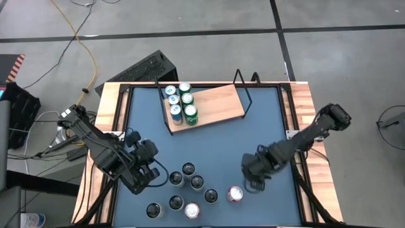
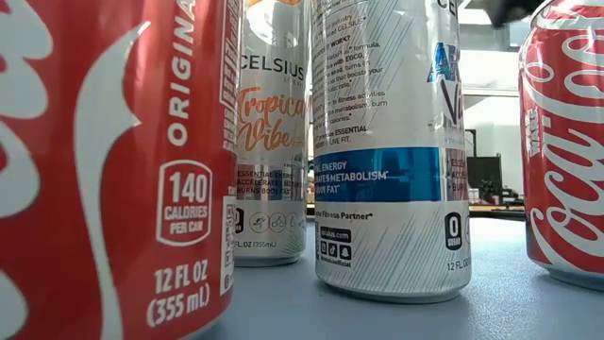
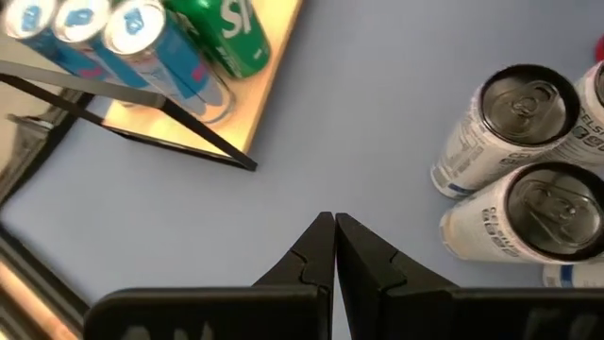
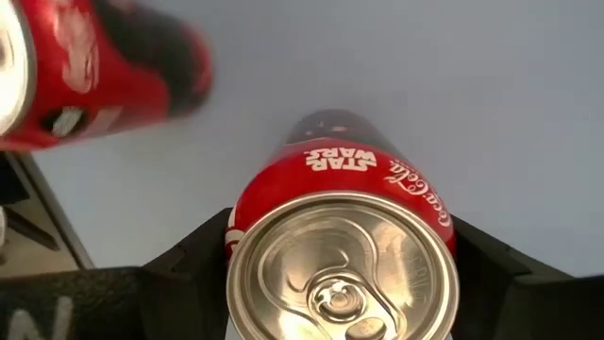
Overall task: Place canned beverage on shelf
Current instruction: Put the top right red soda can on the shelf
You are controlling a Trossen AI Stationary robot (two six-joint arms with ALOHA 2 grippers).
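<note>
— Near the front right of the blue tabletop (image 1: 266, 120), what is the right tool (image 1: 245, 182) doing?

— It sits down around a red Coca-Cola can (image 4: 342, 257), one dark finger on each side of the can's body. In the right wrist view the can's silver top fills the space between the fingers, and "Star Wars" is printed on its side. From above, that can (image 1: 235, 194) is hidden under the tool, just to the right of the loose group of cans.

— Is it lifted?

— I cannot tell; in the high view it is hidden under the tool.

— And the left tool (image 1: 152, 172)?

— Closed tight with nothing in it, fingertips pressed together, hovering at the left of the loose cans. Its wrist view shows two white Celsius cans (image 3: 514, 113) just beside it.

— Where is the shelf (image 1: 218, 104)?

— Toward the back of the tabletop, slightly angled, a light-wood board in a black wire frame. Six cans (image 1: 180, 101), blue ones and green ones, stand in two rows at its left end; the rest of the board is bare.

— Any other red can?

— Two more red cans stand on the tabletop, one near the front edge and one at the right end of the loose cans.
</note>
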